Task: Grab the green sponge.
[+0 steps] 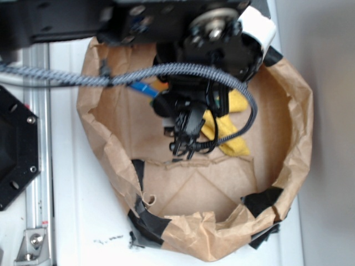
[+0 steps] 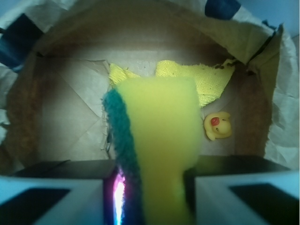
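While hand (image 2: 150, 187) grips 1 green sponge (image 2: 152, 140): 1 duck (image 2: 218, 125), 1 cloth (image 2: 206, 77).

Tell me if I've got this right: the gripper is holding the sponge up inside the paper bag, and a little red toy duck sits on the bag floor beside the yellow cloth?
Nearly. The toy duck is yellow, not red; only its beak looks reddish, as the wrist view shows. The rest holds: the gripper holds the sponge up inside the paper bag, and the duck sits on the bag floor beside the yellow cloth.

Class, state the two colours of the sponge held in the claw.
Yellow foam with a dark green scouring edge: sponge, clearest in the wrist view.
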Controlling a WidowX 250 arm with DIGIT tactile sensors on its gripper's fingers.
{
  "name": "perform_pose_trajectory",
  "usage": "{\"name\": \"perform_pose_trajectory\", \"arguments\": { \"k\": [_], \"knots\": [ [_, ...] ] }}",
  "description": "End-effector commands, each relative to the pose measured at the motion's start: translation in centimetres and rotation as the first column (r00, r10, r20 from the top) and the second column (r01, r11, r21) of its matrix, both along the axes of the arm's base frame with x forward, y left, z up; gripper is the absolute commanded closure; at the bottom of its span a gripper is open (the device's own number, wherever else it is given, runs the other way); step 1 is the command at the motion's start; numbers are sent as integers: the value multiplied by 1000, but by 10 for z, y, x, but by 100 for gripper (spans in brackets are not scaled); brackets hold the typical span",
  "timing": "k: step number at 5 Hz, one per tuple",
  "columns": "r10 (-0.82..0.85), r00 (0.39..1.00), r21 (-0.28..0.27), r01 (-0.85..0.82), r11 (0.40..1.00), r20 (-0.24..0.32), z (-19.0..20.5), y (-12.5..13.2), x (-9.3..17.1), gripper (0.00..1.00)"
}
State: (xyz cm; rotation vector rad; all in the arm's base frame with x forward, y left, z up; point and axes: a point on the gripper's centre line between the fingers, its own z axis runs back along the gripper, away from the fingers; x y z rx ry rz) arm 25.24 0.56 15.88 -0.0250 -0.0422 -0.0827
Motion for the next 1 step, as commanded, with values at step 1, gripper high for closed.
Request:
{"name": "perform_pose_trajectory", "arguments": {
  "k": [1],
  "knots": [
    [23,998,37,-26,999,65,14,-11,6,100]
  ]
}}
